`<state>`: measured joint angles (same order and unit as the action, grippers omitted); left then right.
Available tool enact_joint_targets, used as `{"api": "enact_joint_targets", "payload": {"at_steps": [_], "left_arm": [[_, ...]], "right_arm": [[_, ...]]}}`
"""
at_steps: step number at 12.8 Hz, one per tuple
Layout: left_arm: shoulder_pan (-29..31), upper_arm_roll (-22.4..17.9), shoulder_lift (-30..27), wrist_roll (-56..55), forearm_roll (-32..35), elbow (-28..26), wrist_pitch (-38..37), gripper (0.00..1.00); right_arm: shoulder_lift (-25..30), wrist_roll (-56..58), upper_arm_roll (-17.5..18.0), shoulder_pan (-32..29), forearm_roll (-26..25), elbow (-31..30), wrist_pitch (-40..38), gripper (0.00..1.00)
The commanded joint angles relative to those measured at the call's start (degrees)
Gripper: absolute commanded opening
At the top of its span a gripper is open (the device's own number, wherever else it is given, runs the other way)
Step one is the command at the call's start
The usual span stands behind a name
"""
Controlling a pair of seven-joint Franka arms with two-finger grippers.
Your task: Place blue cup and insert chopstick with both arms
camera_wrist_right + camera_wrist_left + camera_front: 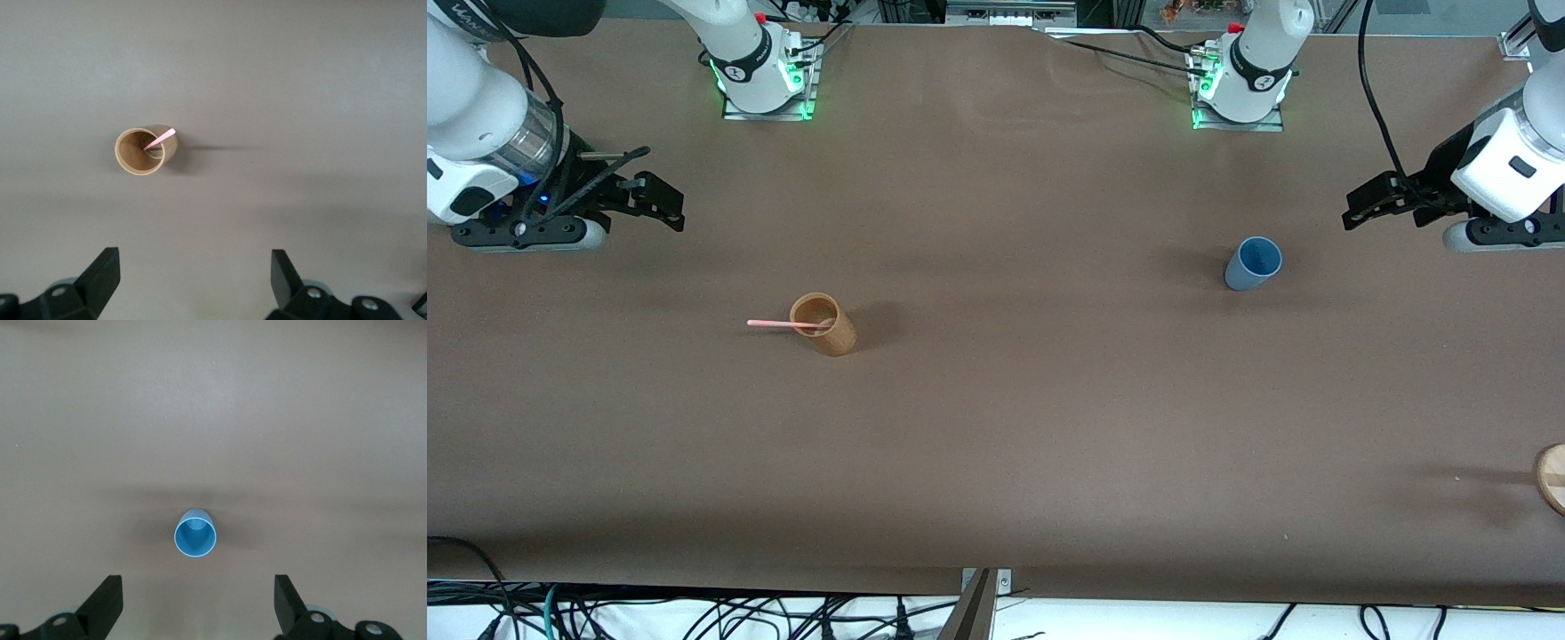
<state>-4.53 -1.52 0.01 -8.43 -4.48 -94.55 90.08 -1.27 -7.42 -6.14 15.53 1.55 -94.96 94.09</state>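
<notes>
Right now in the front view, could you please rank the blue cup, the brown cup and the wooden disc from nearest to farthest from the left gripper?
From the left gripper, open at the left arm's end of the table:
1. The blue cup, upright, nearest it.
2. The wooden disc, at the table's edge at that same end, nearer the front camera.
3. The brown cup, holding the chopstick, toward the right arm's end.

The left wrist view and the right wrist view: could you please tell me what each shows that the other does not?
Only the left wrist view shows the blue cup, upright and empty, with the open left gripper above it. Only the right wrist view shows the brown cup with the chopstick leaning in it, under the open right gripper. Both share the bare brown table, and neither gripper holds anything.
</notes>
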Motion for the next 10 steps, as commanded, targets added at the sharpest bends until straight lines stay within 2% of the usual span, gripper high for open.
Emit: {"api": "enact_joint_targets", "payload": {"at_steps": [1, 10], "left_arm": [[0.0, 0.2, 1.4, 0.9, 0.0, 2.5, -1.4, 1.00], [-0.1, 0.3, 1.4, 0.5, 0.0, 2.3, -1.5, 1.00]], "right_arm": [[1.6, -0.8, 0.4, -0.4, 0.5, -1.4, -0.3, 1.00], [-0.7, -0.7, 0.2, -0.8, 0.1, 1.4, -0.1, 1.00]]}}
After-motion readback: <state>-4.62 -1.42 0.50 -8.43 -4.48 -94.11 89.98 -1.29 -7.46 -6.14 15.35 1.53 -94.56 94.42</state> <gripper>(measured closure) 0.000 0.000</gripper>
